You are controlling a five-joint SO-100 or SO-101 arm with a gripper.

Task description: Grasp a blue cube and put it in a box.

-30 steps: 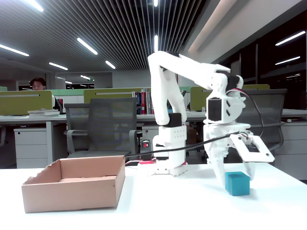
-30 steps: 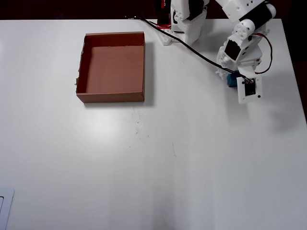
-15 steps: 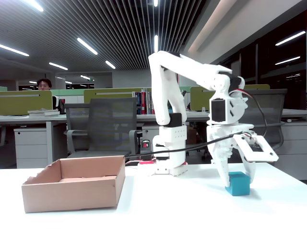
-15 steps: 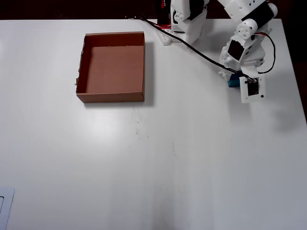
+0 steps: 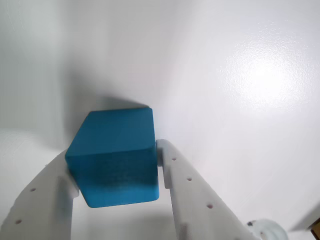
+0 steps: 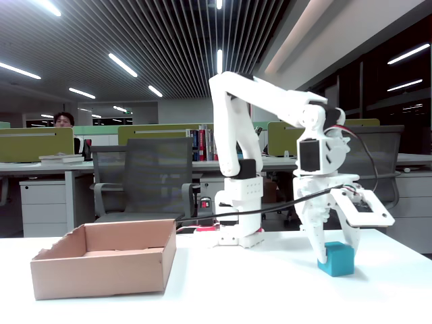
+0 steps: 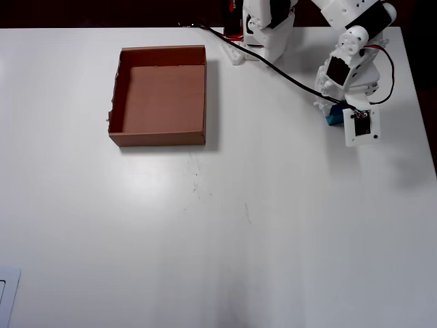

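Observation:
The blue cube (image 5: 115, 155) rests on the white table at the right side, seen in the fixed view (image 6: 336, 260) and just peeking out under the arm in the overhead view (image 7: 332, 121). My gripper (image 5: 112, 156) reaches down over it, with one white finger pressed against each side of the cube, also in the fixed view (image 6: 335, 251). In the overhead view the gripper (image 7: 334, 115) is mostly hidden by the wrist. The tan cardboard box (image 6: 101, 273) stands empty far to the left, with a torn corner (image 7: 157, 139).
The arm's white base (image 7: 266, 31) stands at the table's back edge, and a black cable (image 7: 287, 75) runs from it to the wrist. The table's right edge (image 7: 420, 102) is close to the gripper. Office chairs and desks stand behind the table.

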